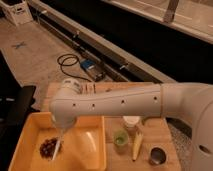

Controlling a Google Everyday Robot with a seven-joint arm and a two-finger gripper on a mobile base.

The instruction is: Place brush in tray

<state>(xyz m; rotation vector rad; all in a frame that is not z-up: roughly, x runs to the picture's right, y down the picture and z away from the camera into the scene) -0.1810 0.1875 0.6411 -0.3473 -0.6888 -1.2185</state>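
Hanging low — brush: thin whitish stick, tilted a little off upright, lower end down by the tray floor, upper end running up under the arm's wrist.
Brush position: inside the tray's outline, left half, just beside a dark reddish clump; touching the clump or not, cannot tell.
Tray: big yellow-orange tub, raised rim, rounded corners, sitting at the left end of the wooden table.
Gripper: right above the tray, at the brush's top end, tucked beneath the white elbow housing; grasping the brush.
Arm: white, stretched across from the right, over the table's middle.
Right of tray: small green cup near the tray wall, white-lidded container behind it, yellow cob lying beside the cup, dark metal cup furthest right.
Floor beyond: black coiled cable with a blue box next to it.
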